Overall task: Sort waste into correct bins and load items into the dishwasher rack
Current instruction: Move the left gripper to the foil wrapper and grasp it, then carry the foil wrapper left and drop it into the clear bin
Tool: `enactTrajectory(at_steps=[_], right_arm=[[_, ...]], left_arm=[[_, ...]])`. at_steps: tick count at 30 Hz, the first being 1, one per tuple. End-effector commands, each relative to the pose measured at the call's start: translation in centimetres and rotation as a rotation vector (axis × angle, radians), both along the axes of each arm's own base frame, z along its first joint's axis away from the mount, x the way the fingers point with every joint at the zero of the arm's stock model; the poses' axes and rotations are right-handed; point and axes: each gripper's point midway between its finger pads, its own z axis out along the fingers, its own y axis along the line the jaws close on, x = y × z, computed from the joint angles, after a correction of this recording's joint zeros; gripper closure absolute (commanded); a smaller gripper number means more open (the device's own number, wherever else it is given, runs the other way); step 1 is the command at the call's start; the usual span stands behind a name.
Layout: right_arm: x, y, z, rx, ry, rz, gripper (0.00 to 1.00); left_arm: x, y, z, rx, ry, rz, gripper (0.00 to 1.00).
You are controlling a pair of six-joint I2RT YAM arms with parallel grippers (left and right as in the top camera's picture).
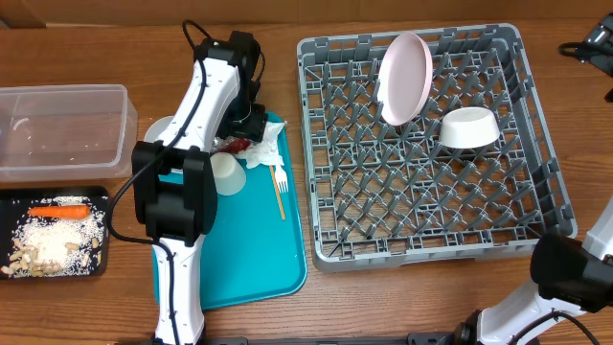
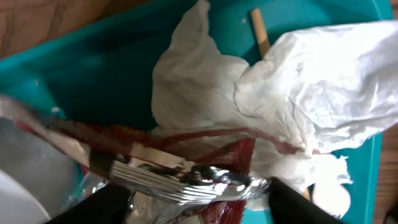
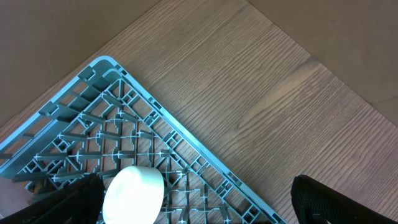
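On the teal tray [image 1: 249, 259], my left gripper [image 2: 199, 203] is down over a silver-and-red foil wrapper [image 2: 174, 180]. The wrapper lies between its open fingers, against a crumpled white napkin [image 2: 298, 93]. From overhead, the wrapper [image 1: 233, 146] and napkin [image 1: 266, 144] lie beside a small white cup [image 1: 227, 172] and a white fork [image 1: 280, 182] beside a wooden stick. The grey dishwasher rack [image 1: 431, 257] holds a pinkish plate [image 1: 404, 77] standing on edge and a white bowl [image 1: 468, 127]. My right gripper [image 3: 193, 205] hangs open and empty to the right of the rack, near that bowl [image 3: 134, 193].
A clear plastic tub [image 1: 57, 91] stands at the far left. In front of it, a black tray [image 1: 29, 196] holds pale scraps and an orange carrot [image 1: 59, 211]. Another white bowl [image 1: 158, 129] is partly hidden under my left arm.
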Motion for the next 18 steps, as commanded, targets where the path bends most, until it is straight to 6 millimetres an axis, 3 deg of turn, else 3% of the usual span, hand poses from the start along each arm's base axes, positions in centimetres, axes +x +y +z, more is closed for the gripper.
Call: enactTrajectory(at_steps=[1,5,6,8,11,16,18], right_arm=[[-0.5,0.0,1.0,-0.010,-0.027,-0.010,0.00],[-0.5,0.0,1.0,-0.010,-0.027,-0.010,0.00],[-0.5,0.0,1.0,-0.010,-0.027,-0.010,0.00],[-0.5,0.0,1.0,-0.010,-0.027,-0.010,0.00],[-0.5,0.0,1.0,-0.010,-0.027,-0.010,0.00],[-0.5,0.0,1.0,-0.010,-0.027,-0.010,0.00],[-0.5,0.0,1.0,-0.010,-0.027,-0.010,0.00]], left_arm=[[0.4,-0.6,-0.3,-0.012,-0.011,-0.019,0.41],[0.1,-0.5,-0.8,-0.009,0.002,-0.019,0.42],[-0.1,-0.5,-0.9,-0.008,0.006,-0.019,0.47],[-0.1,-0.4,-0.9,-0.007,0.008,-0.019,0.61],[-0.2,-0.2,-0.9,0.005,0.010,-0.019,0.96],[-0.1,-0.2,0.1,0.004,0.009,-0.018,0.96],[0.7,-0.4,2.1,-0.003,-0.023,-0.017,0.96]])
